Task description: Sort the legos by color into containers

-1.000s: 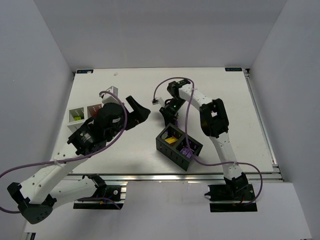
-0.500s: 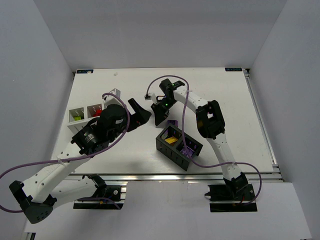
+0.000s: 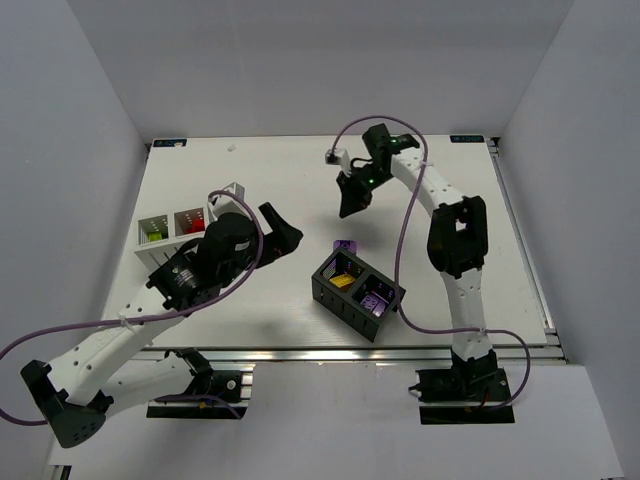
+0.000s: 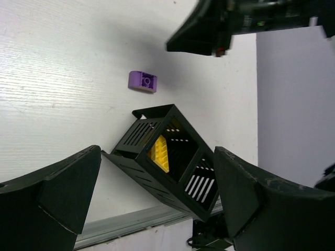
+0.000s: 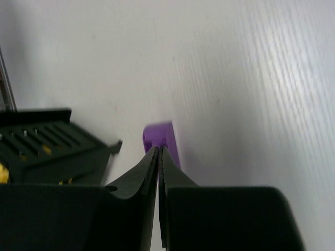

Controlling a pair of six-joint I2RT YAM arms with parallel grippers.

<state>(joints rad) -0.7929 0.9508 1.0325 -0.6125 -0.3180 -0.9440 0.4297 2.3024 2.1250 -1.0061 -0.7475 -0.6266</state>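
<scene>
A purple lego (image 3: 346,246) lies on the table just behind the black two-compartment box (image 3: 330,290). That box holds a yellow lego (image 3: 343,281) in one cell and purple legos (image 3: 375,298) in the other. My right gripper (image 3: 352,203) is shut and empty, raised behind the loose purple lego. In the right wrist view its tips (image 5: 158,150) line up with the purple lego (image 5: 164,137), beside the black box (image 5: 47,144). My left gripper (image 3: 285,226) is open and empty. The left wrist view shows the purple lego (image 4: 143,81) and the black box (image 4: 131,144).
The white two-compartment box (image 3: 141,232) stands at the left with a green lego (image 3: 152,237) and a red lego (image 3: 192,226) in its cells. The right arm's purple cable loops over the table's back right.
My right gripper has swung from beside the black box up and toward the back right. The purple lego it covered now lies in the open. The left arm has shifted slightly.
</scene>
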